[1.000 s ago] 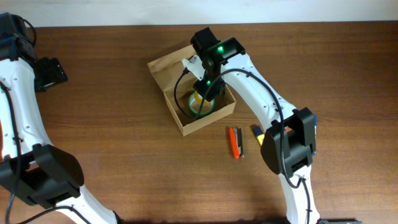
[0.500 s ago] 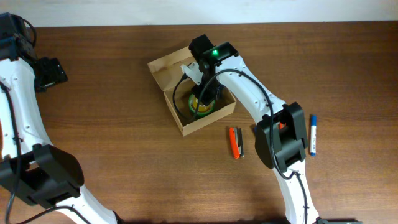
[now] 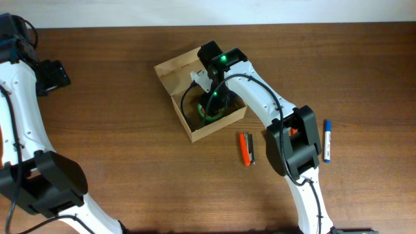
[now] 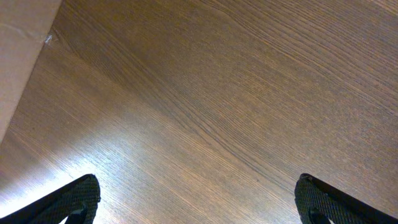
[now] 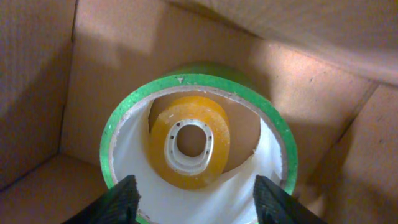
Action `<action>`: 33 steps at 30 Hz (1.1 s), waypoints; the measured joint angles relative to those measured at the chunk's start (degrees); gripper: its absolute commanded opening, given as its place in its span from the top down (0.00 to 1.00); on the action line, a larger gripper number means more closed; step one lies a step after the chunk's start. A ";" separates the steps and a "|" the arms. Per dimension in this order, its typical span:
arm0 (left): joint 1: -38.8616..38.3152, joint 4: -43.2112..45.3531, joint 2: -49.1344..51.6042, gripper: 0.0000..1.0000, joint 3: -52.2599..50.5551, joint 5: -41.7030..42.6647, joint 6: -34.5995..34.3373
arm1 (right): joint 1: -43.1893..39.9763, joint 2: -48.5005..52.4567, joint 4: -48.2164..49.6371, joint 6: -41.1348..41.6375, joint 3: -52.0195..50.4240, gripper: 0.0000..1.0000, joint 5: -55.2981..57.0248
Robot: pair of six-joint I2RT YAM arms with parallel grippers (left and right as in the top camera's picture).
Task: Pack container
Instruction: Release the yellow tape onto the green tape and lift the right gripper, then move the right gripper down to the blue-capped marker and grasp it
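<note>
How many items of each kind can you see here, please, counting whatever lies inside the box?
Cardboard box: 1
Tape rolls, inside the box: 2 (green roll, yellow roll)
Pens, outside the box: 3 (orange pen, dark pen, blue pen)
Total: 6

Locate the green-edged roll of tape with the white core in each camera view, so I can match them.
Overhead: the green-edged tape roll lies inside the tan cardboard box, upper centre.
Left wrist: not in it; mostly brown wooden table shows.
Right wrist: centre of frame, a smaller yellow tape roll inside its ring.
Shared landmark: the box's cardboard walls, in overhead and right wrist.
</note>
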 measured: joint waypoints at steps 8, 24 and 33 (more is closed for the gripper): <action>0.00 0.00 0.00 0.00 0.00 0.00 0.00 | 0.39 -3.37 1.97 3.52 -0.04 0.28 4.11; 0.00 0.00 0.00 0.00 0.00 0.00 0.00 | -1.90 -33.73 -1.97 11.32 4.22 0.19 20.83; 0.00 0.02 0.00 0.00 0.00 -0.15 0.00 | -20.70 -46.86 -3.17 17.29 -17.35 0.18 21.53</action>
